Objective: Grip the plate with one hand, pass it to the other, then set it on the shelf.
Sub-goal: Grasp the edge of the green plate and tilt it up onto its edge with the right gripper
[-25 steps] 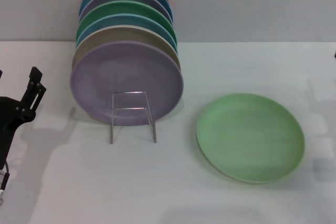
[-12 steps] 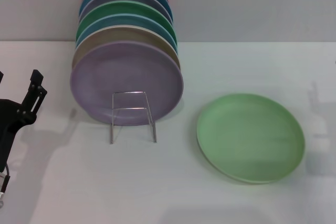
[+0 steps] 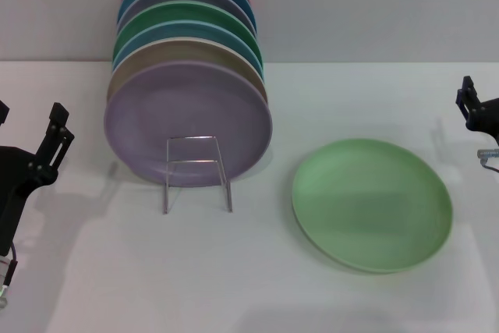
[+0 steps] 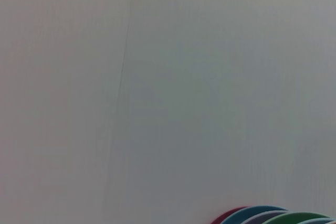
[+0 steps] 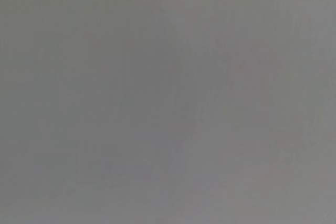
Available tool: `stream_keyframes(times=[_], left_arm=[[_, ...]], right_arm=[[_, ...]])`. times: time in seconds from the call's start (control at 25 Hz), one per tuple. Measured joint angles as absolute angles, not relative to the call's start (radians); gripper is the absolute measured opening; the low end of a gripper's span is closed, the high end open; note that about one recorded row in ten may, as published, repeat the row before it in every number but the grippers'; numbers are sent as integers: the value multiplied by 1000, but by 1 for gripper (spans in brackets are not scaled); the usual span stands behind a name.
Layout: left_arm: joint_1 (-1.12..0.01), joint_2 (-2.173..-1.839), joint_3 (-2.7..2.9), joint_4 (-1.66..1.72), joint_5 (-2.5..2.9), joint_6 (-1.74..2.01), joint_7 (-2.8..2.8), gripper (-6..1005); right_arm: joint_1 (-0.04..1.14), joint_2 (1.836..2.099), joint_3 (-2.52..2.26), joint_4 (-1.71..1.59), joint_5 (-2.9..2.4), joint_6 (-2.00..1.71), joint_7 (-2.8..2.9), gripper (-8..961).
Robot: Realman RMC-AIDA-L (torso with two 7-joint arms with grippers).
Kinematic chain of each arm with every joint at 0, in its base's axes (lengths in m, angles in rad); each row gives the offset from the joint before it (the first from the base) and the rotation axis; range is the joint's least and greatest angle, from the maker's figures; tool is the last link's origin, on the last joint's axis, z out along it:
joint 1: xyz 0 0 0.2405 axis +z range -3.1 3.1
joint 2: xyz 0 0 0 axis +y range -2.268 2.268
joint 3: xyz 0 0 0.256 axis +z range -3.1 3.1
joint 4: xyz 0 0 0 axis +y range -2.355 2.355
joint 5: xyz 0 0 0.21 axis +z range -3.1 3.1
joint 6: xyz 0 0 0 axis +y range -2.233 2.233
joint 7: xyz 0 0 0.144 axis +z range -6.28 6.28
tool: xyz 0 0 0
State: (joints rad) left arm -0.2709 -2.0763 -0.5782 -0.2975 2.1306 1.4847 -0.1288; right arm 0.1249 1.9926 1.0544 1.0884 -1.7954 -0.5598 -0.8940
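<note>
The light mint-green plate [image 3: 373,204] lies flat on the white table, right of centre. The shelf [image 3: 196,173] is a thin silver wire rack with a squared front loop, left of the plate, with a free slot at its front. My left gripper [image 3: 28,118] hangs open and empty at the far left, level with the rack and well away from the plate. My right gripper [image 3: 477,107] shows at the right edge, above and to the right of the plate and not touching it. The right wrist view shows only a blank grey surface.
Several plates stand upright in the rack behind the loop: a lilac plate [image 3: 187,122] in front, then tan, blue, dark green and red ones. Their top rims [image 4: 273,216] show in the left wrist view against the wall. The white table [image 3: 234,286] stretches in front.
My right gripper has come into view at the right edge, where only its shadow showed before. My left gripper has shifted slightly right. The plate has not moved.
</note>
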Motion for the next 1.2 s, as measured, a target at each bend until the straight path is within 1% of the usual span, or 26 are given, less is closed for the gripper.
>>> stream_keyframes(times=[0.04,0.08,0.16,0.2,0.24,0.32,0.4,0.44,0.52,0.6,0.68,0.8,0.84,0.96,1.0,1.04,1.2], left_arm=[[-271,-2076,-578,-297,2131,1485,-129,819],[-272,-2076,-578,-298,2131,1485,-129,819],[-274,-2077,-578,-298,2131,1485,-129,818],[-274,-2077,-578,-298,2131,1485,-129,818],[-274,-2077,-578,-298,2131,1486,-129,817],[-274,-2077,-578,-298,2131,1486,-129,816],[-275,-2076,-578,-298,2131,1486,-129,815],[-275,-2076,-578,-297,2131,1486,-129,815],[-276,-2076,-578,-298,2131,1487,-129,814],[-277,-2076,-578,-298,2131,1487,-129,813],[-278,-2076,-578,-298,2131,1488,-129,812],[-284,-2076,-578,-298,2131,1488,-129,811],[-284,-2076,-578,-298,2131,1488,-129,811],[-288,-2076,-578,-298,2131,1488,-129,809],[-289,-2076,-578,-298,2131,1488,-129,809],[-290,-2077,-578,-298,2131,1488,-129,808],[-294,-2077,-580,-299,2131,1492,-129,807]], right_arm=[[125,1993,1054,1088,-1795,-560,-894,678],[102,2000,1103,1132,-1795,-479,-918,679],[61,2023,1200,1199,-1795,-323,-958,679],[23,2053,1305,1259,-1798,-162,-1005,679],[23,2053,1305,1259,-1798,-162,-1005,679],[0,2071,1399,1302,-1799,-3,-1037,679],[-5,2072,1503,1331,-1801,191,-1040,679],[-5,2072,1503,1331,-1801,191,-1040,679],[2,2071,1588,1339,-1821,332,-1024,678],[36,2072,1718,1371,-1957,537,-918,678],[50,2072,1746,1383,-2008,587,-879,678],[120,2072,1852,1436,-2195,801,-759,678],[120,2072,1852,1436,-2195,801,-759,678],[178,2072,1900,1465,-2297,954,-688,679],[217,2070,1926,1477,-2355,1047,-649,679],[217,2070,1926,1477,-2355,1047,-649,679],[315,2071,1994,1476,-2497,1225,-563,679]])
